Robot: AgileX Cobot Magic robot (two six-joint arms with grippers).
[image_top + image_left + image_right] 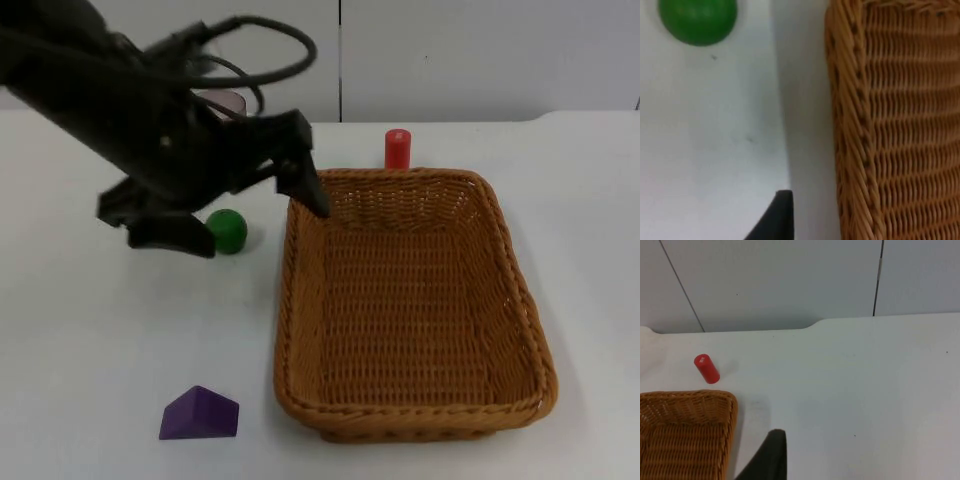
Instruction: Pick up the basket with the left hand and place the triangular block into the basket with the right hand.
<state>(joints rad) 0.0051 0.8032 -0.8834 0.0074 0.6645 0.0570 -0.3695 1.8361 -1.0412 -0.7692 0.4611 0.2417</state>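
Observation:
The woven wicker basket (522,300) sits on the white table, right of centre. A purple triangular block (200,413) lies near the front edge, left of the basket's front left corner. My left gripper (255,215) hangs open over the basket's far left corner. One of its fingertips (312,192) is just inside the rim, the other (185,240) left of a green ball (228,230). The left wrist view has the basket's left rim (850,125) and the green ball (697,20). My right gripper (771,460) waits off to the basket's right, above bare table.
A red cylinder (398,148) stands upright just behind the basket's far rim; the right wrist view has the cylinder (706,369) beside a basket corner (695,399). A pinkish object (228,100) is partly hidden behind the left arm. The grey partition wall closes the table's far edge.

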